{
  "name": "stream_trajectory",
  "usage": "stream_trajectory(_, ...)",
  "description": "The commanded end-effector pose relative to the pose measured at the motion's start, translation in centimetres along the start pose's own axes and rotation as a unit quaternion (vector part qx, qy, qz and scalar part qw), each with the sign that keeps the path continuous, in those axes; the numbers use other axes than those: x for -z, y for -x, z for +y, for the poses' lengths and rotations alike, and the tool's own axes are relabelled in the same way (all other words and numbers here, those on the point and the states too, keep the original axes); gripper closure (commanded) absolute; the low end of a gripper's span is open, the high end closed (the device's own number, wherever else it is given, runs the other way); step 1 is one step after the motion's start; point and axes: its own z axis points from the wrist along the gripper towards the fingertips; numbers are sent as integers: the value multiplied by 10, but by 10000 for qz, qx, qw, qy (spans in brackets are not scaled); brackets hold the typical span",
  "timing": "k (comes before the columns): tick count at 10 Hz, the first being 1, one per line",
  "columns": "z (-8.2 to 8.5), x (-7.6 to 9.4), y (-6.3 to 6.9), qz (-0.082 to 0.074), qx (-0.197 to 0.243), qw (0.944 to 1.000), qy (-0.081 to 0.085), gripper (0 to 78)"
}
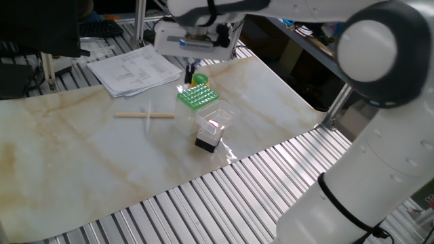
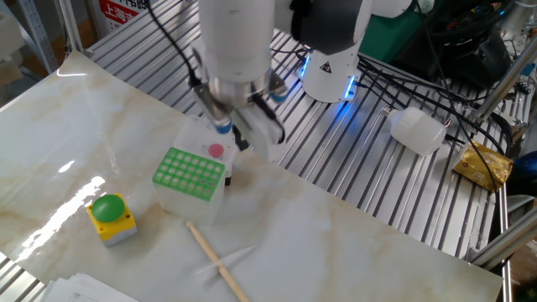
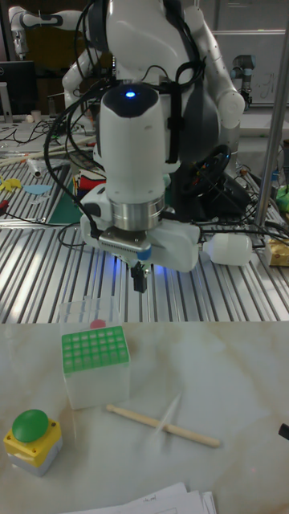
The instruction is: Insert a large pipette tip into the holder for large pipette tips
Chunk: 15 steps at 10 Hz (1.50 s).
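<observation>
The large pipette tip point(image 3: 167, 418), a faint clear cone, lies flat on the marble table across the tan wooden stick point(image 3: 163, 426); it also shows as pipette tip point(image 2: 228, 257) and pipette tip point(image 1: 148, 119). The holder point(image 3: 95, 351) is a white block with a green grid top, seen too as holder point(image 2: 190, 172) and holder point(image 1: 194, 96). My gripper point(image 3: 140, 279) hangs above and behind the holder, fingers together with nothing between them. It appears as gripper point(image 1: 190, 68) and gripper point(image 2: 235, 137), well away from the tip.
A clear plastic box point(image 1: 215, 120) on a black base stands beside the holder. A green button on a yellow box point(image 2: 111, 216) sits near the holder. Papers point(image 1: 132, 68) lie at one table end. A white bottle point(image 2: 417, 130) rests on the ribbed metal surface.
</observation>
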Motion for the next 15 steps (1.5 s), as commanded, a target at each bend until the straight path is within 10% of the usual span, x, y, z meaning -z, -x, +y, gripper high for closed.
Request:
stream_trajectory(1, 19, 2, 26, 81, -140, 9998, 95, 776)
stream_trajectory(9, 38, -8, 63, 257, -278, 9990, 237, 776)
stream_trajectory(15, 39, -10, 67, 292, -314, 9987, 271, 776)
